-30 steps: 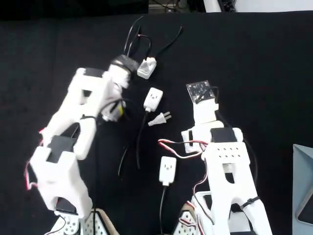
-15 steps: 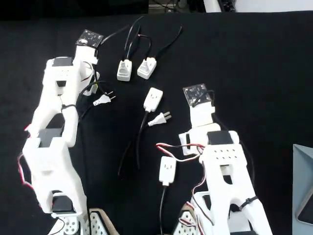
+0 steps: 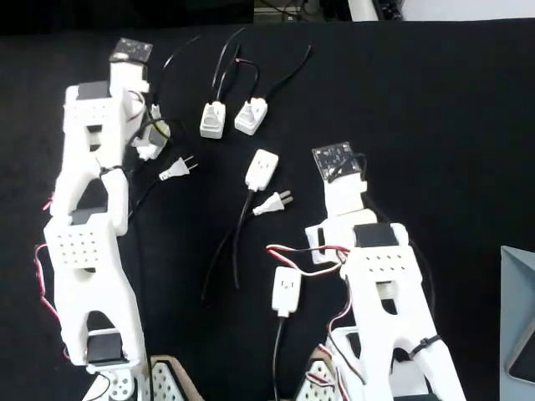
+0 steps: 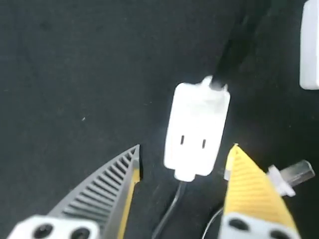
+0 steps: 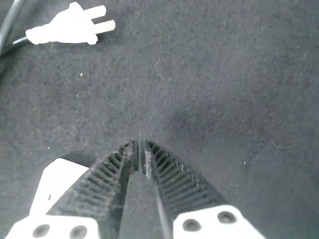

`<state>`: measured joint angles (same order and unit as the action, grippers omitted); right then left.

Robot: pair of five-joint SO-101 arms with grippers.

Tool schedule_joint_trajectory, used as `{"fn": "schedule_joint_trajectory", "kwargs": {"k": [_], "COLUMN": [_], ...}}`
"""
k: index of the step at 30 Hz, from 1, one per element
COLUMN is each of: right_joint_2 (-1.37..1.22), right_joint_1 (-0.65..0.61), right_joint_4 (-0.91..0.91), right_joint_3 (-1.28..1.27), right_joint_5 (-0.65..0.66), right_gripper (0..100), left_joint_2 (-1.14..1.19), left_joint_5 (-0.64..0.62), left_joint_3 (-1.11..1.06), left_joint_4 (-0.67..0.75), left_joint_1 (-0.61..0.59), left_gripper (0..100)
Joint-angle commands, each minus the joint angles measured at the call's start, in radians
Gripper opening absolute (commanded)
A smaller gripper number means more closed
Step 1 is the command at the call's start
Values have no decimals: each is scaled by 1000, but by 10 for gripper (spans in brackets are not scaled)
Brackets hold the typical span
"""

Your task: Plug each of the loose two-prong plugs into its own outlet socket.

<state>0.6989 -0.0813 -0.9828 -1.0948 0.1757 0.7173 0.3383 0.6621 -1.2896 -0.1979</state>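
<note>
Over the far-left part of the black cloth (image 3: 435, 100): left arm (image 3: 88, 234) extended long, wrist bent down. The left gripper (image 4: 185, 149) hangs above a white outlet socket (image 4: 197, 132). Jaws are spread wide, one each side of the socket, gripping nothing. The socket's two slots face up and a black cord leaves its far end. First loose plug (image 4: 294, 174) lies just beside the yellow finger (image 4: 249, 189), prongs bare.

Right arm (image 3: 380, 276) is folded short near table centre. The right gripper (image 5: 139, 145) points down at bare cloth, jaws closed tip to tip, empty. Second loose plug (image 5: 70, 25) lies near, ahead of it, unplugged.

In the high view, a middle socket (image 3: 262, 169) sits just beyond that second plug. A back-left socket (image 3: 213, 119) and a back-right socket (image 3: 251, 115) lie side by side farther back. A near socket (image 3: 287, 290) lies just beside the right arm. A grey object (image 3: 518, 309) sits at the right edge.
</note>
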Motion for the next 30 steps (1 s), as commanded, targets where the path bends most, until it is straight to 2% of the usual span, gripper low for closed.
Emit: {"fn": "schedule_joint_trajectory", "kwargs": {"k": [1, 6, 11, 14, 22, 30], "right_joint_2": [21, 21, 21, 21, 21, 21], "right_joint_1": [-11, -11, -11, -11, -11, -11], "right_joint_4": [12, 12, 12, 12, 17, 18], "right_joint_3": [4, 4, 4, 4, -13, -10], "right_joint_5": [11, 11, 11, 11, 12, 12], "right_gripper": [18, 18, 18, 18, 18, 18], "left_joint_2": [-23, -21, -17, -9, 167, 249], "left_joint_5": [2, 2, 2, 2, 37, 86], "left_joint_3": [151, 236, 245, 232, 174, 180], "left_joint_4": [-130, -298, -405, -411, -262, -278], "left_joint_1": [-10, 28, 97, 133, 147, 173], "left_gripper": [281, 281, 281, 281, 277, 74]}}
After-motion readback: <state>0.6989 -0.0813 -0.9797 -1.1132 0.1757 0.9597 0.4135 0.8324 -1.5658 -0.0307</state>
